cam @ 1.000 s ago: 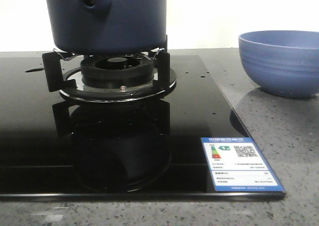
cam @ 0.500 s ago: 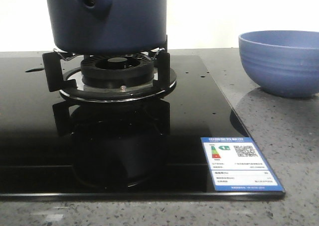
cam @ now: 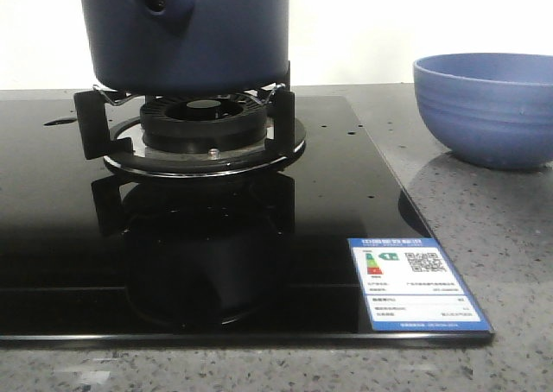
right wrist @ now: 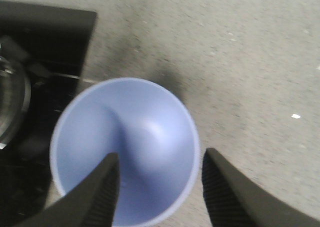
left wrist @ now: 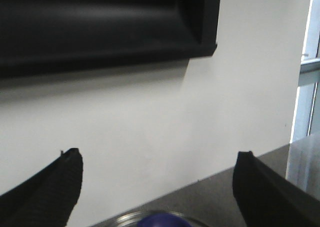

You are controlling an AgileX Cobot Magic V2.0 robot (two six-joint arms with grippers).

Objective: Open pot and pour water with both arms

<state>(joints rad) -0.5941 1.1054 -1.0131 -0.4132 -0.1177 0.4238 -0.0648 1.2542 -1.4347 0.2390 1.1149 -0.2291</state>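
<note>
Left claw (left wrist: 157, 187) hangs with its fingers spread wide, gripping nothing. Right claw (right wrist: 160, 187) points downward, fingers likewise parted and empty.

Low, close front view; right wrist view above the same bowl (cam: 486, 107).

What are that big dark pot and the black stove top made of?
The pot looks like matte navy enamel or coated metal: dull straight sides, hardly any glare; I can't tell which. The stove top looks like polished black glass, since it mirrors the burner clearly.
</note>
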